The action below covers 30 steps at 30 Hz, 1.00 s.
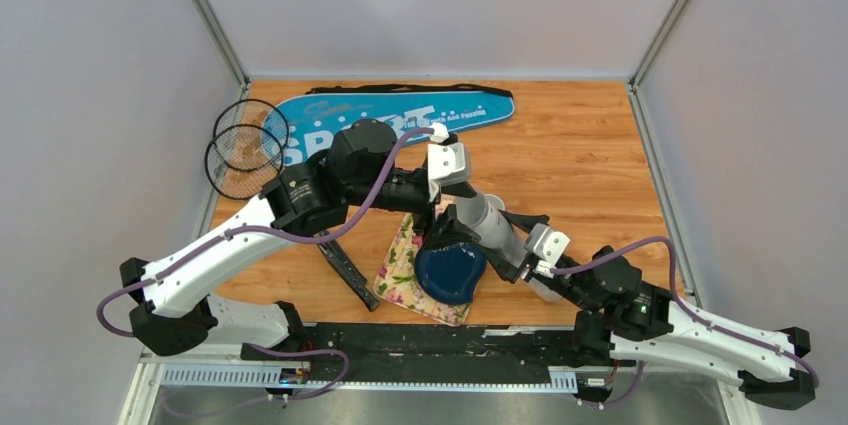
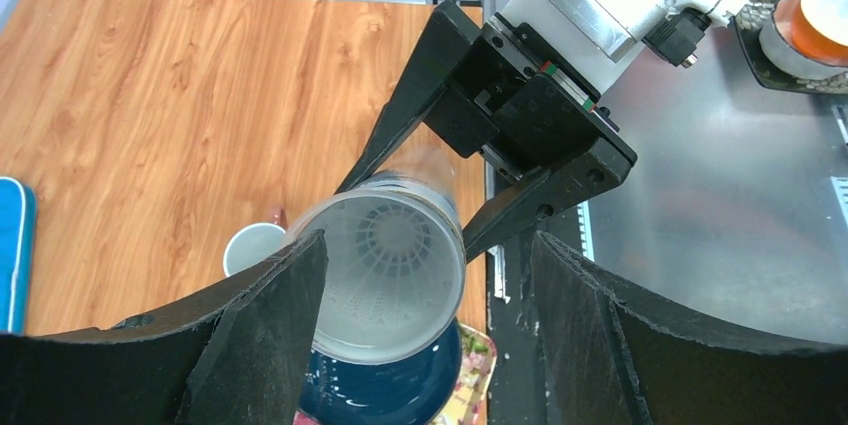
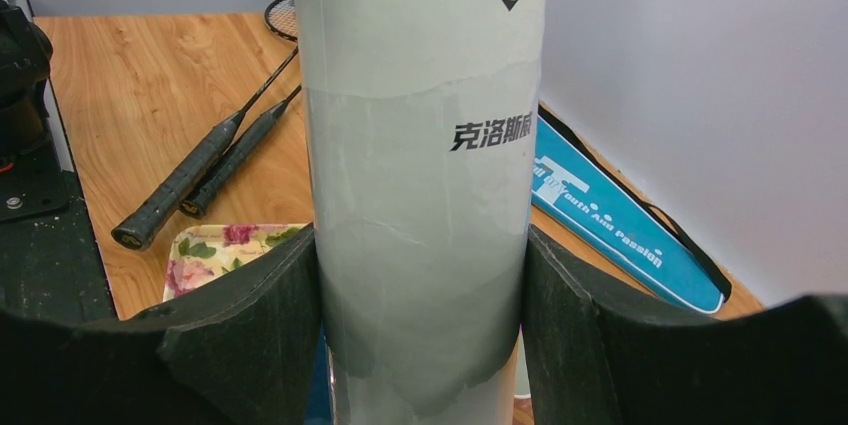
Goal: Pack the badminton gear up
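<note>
White tube (image 3: 420,195), blue racket bag (image 1: 400,117), black rackets (image 3: 185,180), navy plate (image 1: 450,270), floral cloth (image 1: 398,270)

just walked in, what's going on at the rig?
Packing badminton gear. The right arm has its jaws shut around the white tube, holding it above the blue plate with the open end toward the left arm. The left arm's jaws stand open at the tube's mouth, and a shuttlecock appears to sit inside. The two rackets and the blue bag lie on the table, rackets not bagged yet.
</note>
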### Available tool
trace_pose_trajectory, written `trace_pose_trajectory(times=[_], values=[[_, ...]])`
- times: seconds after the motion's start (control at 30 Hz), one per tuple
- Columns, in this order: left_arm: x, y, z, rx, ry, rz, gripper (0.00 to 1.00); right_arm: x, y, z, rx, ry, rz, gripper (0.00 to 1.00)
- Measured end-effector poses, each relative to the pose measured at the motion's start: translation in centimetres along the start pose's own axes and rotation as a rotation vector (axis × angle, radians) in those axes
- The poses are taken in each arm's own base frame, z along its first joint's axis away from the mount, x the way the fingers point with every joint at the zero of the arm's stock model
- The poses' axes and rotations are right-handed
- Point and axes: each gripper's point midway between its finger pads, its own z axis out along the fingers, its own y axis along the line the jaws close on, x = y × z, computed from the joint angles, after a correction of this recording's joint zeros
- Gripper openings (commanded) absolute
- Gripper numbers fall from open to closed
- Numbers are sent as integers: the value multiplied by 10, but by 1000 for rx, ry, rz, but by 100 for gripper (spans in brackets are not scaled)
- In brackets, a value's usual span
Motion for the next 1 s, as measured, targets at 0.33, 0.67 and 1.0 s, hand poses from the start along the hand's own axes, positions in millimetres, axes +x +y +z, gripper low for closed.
trace_pose_trajectory(times=[0.33,0.67,1.0], values=[[3,0,2,9,7,18,58,1,-1,0,5,5,-1,19],[7,-3,3,32,24,29,60,1,-4,1,24,6,0,19],[13,-1,7,42,86,16,62,11,-1,3,8,46,-26,20]])
